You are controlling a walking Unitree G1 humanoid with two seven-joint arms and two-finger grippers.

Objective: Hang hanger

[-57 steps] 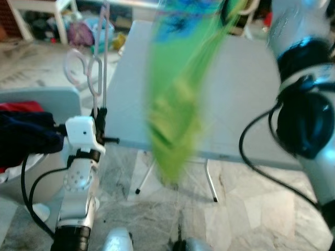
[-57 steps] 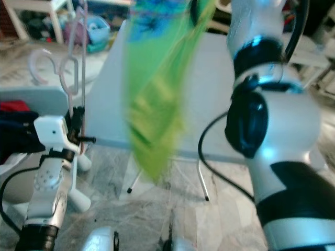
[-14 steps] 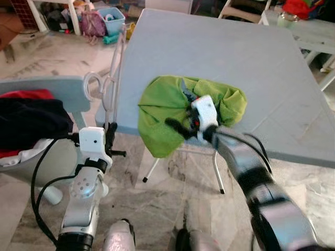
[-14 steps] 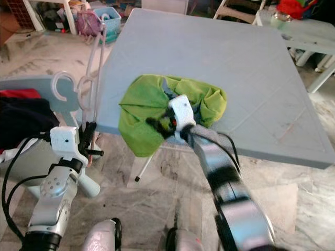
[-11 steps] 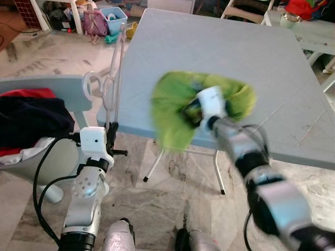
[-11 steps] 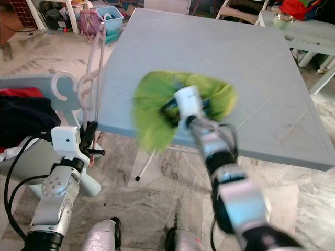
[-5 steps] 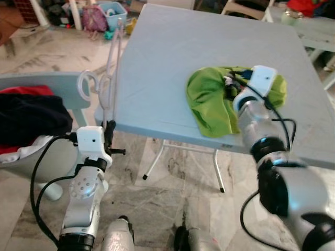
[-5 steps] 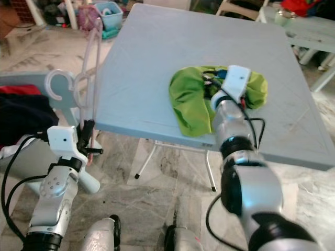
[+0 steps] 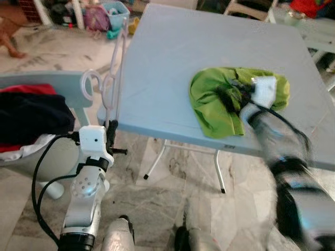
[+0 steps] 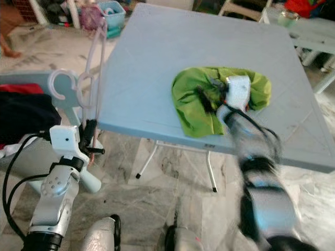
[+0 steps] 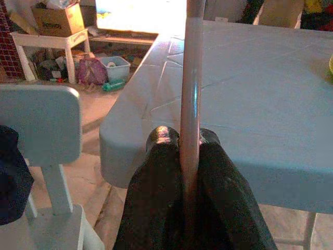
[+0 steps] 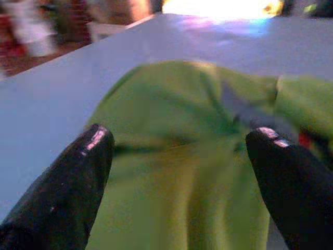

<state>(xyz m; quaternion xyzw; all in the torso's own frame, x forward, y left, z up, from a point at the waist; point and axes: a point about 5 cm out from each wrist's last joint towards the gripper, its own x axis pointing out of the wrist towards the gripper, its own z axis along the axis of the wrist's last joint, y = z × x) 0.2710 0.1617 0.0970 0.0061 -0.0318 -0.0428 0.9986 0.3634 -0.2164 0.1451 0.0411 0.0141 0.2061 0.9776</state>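
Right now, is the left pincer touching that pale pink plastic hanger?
Touching. The left wrist view shows the left pincer with both black fingers pressed against the pale pink plastic hanger rod.

**Colours on view**

A bright green garment (image 9: 220, 102) lies on a pale blue-grey table (image 9: 172, 63). The hanger (image 9: 107, 83) is pale pink-white. Dark navy and red clothes (image 9: 29, 112) sit on a light grey chair (image 9: 63, 94). The floor (image 9: 167, 204) is mottled grey marble.

A grey worktop (image 9: 172, 68) stands on a marbled floor (image 9: 172, 204); beside it, a grey chair (image 9: 47, 97) carries dark and red clothes (image 9: 29, 112)
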